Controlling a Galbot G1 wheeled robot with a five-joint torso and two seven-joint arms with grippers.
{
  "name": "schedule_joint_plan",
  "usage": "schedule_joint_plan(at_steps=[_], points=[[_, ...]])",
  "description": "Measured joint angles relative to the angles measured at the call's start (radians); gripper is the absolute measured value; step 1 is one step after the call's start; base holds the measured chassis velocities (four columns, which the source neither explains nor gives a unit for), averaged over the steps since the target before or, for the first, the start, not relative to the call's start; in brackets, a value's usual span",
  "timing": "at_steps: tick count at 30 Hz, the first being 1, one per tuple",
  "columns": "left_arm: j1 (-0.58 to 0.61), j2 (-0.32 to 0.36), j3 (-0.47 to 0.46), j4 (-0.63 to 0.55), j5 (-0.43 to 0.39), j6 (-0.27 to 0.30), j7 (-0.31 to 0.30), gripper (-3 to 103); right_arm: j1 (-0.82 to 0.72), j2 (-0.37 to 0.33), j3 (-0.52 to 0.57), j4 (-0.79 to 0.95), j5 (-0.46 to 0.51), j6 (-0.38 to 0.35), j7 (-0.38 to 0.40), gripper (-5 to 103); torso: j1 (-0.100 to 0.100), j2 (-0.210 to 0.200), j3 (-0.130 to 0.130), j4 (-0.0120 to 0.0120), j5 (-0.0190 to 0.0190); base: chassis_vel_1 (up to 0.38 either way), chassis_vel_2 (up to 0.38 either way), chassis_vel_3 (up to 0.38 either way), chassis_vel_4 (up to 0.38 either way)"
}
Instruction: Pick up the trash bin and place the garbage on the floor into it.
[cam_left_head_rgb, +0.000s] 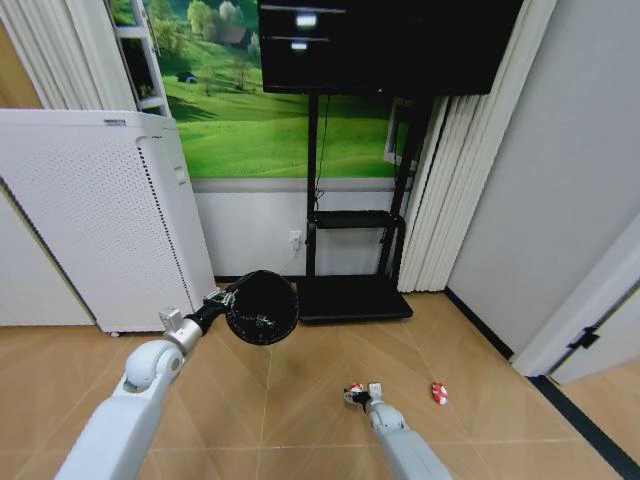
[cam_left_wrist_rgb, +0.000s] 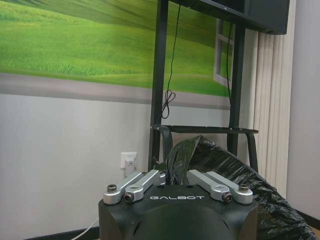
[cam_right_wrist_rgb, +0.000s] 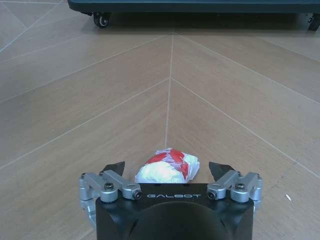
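Our right claw (cam_right_wrist_rgb: 170, 172) is low over the floor (cam_right_wrist_rgb: 75, 100) with both jaws spread wide, and a crumpled red-and-white scrap (cam_right_wrist_rgb: 168, 166) lies on the boards between them, not yet pinched. It looks like soft, feather-light wrapper that will crush under the pads, so we judge a hold across its bunched white middle is safest, with little force needed; a loose edge might slip or tear.

Out from that scrap, a 2nd red-and-white scrap (cam_left_head_rgb: 439, 393) lies near it on the floor, toward the wall on the robot's right.

Our left claw (cam_left_wrist_rgb: 176, 176) is closed on the rim of the trash bin (cam_left_head_rgb: 262, 307), holding it off the floor well left of the 1st scrap, mouth tipped toward us. The black liner (cam_left_wrist_rgb: 235, 175) bunches at the grip; the mesh bin seems light and stiff.
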Motion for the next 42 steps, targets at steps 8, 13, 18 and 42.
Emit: schedule_joint_plan(at_steps=[8, 13, 18, 42], points=[[0.004, -0.001, -0.004, -0.009, -0.002, 0.004, -0.003, 7, 0.009, -0.004, -0.005, -0.016, -0.012, 0.015, -0.008, 65, 0.000, 0.000, 0.000, 0.0000, 0.0000, 0.000, 0.000, 0.000, 0.000], [0.001, -0.002, -0.006, -0.013, -0.003, 0.007, -0.005, 7, 0.008, -0.009, -0.008, -0.017, -0.022, 0.021, -0.018, 50, 0.000, 0.000, 0.000, 0.0000, -0.0001, 0.000, 0.000, 0.000, 0.000], [0.001, -0.003, -0.006, -0.018, -0.004, 0.008, -0.009, 7, 0.007, -0.012, -0.011, -0.023, -0.027, 0.033, -0.022, 34, 0.000, 0.000, 0.000, 0.0000, -0.0001, 0.000, 0.000, 0.000, 0.000], [-0.044, -0.064, 0.010, 0.130, -0.044, 0.008, -0.006, 7, -0.133, -0.195, 0.213, 0.593, 0.245, -0.063, 0.044, 27, 0.000, 0.000, 0.000, -0.0003, -0.0005, 0.000, 0.000, 0.000, 0.000]])
